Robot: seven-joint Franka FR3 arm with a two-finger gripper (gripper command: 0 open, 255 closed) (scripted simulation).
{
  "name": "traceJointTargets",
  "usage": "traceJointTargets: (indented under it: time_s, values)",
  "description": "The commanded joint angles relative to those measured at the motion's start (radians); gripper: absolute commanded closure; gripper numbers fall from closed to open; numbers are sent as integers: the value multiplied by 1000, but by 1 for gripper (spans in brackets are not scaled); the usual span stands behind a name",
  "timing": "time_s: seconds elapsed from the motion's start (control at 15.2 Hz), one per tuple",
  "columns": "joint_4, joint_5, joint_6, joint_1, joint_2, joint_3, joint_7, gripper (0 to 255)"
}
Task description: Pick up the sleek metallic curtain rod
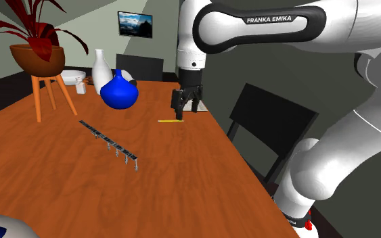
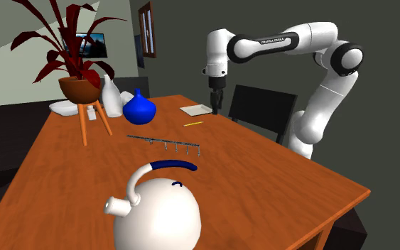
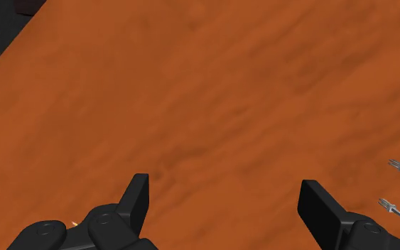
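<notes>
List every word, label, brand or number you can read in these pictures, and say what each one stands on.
"FRANKA EMIKA": white letters on the dark band of the arm, in the shoulder view.
In the second exterior view the same band carries lettering too small to read.
No text can be read on the wall picture, the blue vase or the white kettle.

Shoulder and farther second exterior views seemingly facing alike along the table [image 1: 182,189], wrist view close above.
</notes>
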Motion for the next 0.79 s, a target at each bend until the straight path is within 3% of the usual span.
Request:
traceJointTargets:
  time_s: [0.0, 0.73]
  values:
    - [51, -6, 14, 5, 63, 30, 41, 0]
    - [456, -141, 24, 66, 502, 154, 279, 0]
